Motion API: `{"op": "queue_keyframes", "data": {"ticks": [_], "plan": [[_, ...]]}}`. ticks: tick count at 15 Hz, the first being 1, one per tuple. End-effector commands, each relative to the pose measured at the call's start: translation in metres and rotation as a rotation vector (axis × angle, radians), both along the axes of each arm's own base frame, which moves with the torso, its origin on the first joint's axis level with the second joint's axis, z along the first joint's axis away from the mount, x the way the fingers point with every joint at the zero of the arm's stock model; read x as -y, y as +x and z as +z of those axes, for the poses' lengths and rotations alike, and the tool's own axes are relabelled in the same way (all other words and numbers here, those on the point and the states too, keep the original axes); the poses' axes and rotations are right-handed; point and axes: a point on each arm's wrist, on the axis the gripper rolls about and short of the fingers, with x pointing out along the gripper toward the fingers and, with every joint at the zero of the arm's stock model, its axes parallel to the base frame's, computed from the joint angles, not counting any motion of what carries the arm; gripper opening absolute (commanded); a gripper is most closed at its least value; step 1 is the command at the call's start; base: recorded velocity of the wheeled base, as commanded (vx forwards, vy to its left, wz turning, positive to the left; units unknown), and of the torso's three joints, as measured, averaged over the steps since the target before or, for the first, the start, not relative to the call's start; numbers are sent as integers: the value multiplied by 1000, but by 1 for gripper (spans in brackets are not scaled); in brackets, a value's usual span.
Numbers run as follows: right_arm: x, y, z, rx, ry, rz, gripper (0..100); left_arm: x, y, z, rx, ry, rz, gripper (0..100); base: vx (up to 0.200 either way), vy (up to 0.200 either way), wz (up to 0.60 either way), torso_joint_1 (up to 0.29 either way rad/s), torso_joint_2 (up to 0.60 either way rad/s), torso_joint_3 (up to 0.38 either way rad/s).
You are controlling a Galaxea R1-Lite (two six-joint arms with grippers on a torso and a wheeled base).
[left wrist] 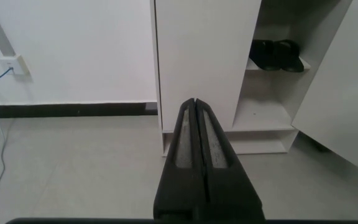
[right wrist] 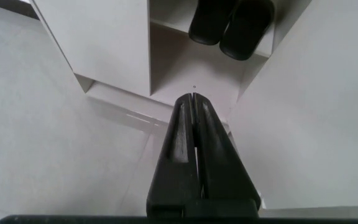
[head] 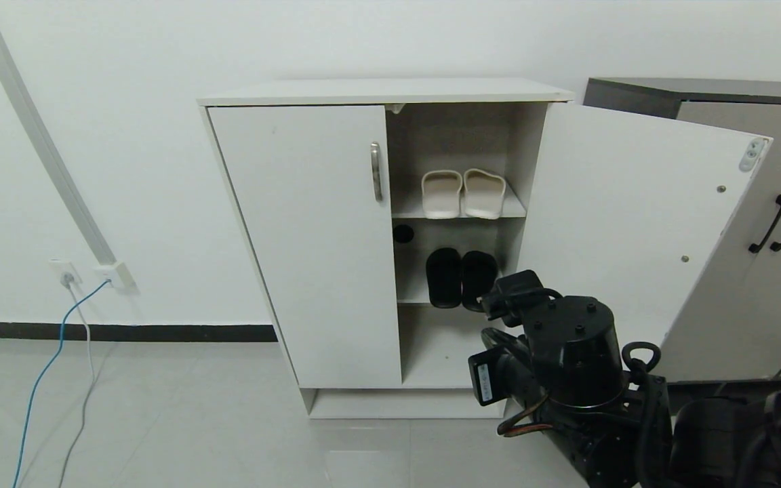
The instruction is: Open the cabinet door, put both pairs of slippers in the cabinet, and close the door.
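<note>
Head view: white slippers (head: 463,193) sit shelved at 12 o'clock above black slippers (head: 462,278), so my left gripper (left wrist: 194,104) and right gripper (right wrist: 194,101), both closed and empty, should need only shut the door (head: 634,224) at 3 o'clock.

The cabinet (head: 309,237) is white, upper slippers (head: 463,193) cream, lower slippers (head: 462,278) seemingly plain black.

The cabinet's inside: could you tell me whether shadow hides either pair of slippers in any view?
Head view: the cabinet interior is shaded, yet white slippers and black slippers stand out; left wrist view: the black slippers look dark but distinct; right wrist view: likewise.
</note>
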Motion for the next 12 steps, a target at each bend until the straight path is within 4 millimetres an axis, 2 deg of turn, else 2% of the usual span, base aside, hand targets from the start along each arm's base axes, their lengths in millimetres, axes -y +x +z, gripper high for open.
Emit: {"op": "queue_keyframes", "data": {"ticks": [1,6,8,12], "plan": [[0,0,-1,-2,-6,0,0,0,0,0,1,0,0,0,0,0,0,0,0,0],[-1,0,-2,-4,-8,0,0,0,0,0,1,-2,0,0,0,0,0,0,0,0],[-1,1,-3,-5,-10,0,0,0,0,0,1,-2,0,0,0,0,0,10,-171,-244],[-1,1,-3,-4,-11,1,0,0,0,0,-1,-2,0,0,0,0,0,38,-443,-361]]}}
